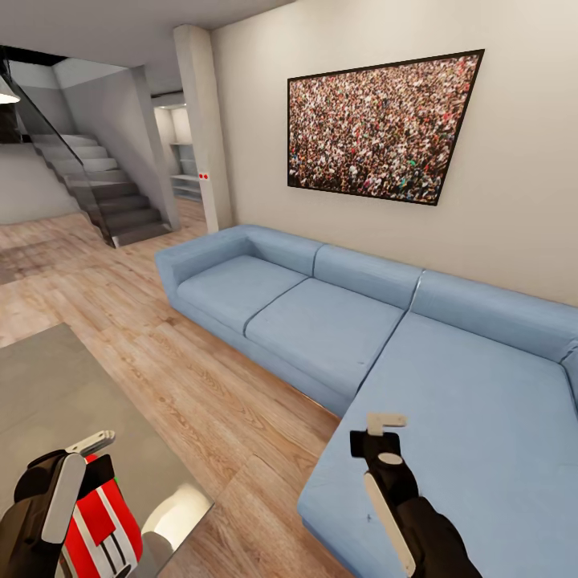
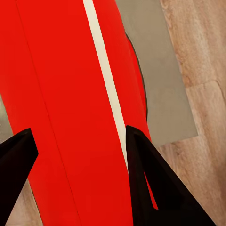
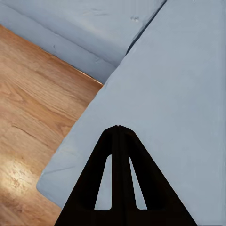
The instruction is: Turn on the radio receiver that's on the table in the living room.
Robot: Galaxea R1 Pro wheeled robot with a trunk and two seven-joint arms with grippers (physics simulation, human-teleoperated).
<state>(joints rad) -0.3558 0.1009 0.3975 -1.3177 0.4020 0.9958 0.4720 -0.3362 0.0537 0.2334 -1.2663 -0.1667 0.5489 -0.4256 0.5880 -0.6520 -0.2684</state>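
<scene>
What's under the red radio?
Under the red radio you can see the grey table, and past its edge the wooden floor. The part of the table right beneath the radio is covered, so anything there can't be seen.

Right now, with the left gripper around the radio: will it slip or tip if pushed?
Probably slippery: the radio has a glossy red shell, and the left gripper has its fingers open on either side. It likely behaves as a rigid box. Its rounded sides might let it rock on the table if pressed off-centre.

Home living rm: sofa (image 1: 337,321), stairs (image 1: 104,193), wall photo (image 1: 377,128).
</scene>
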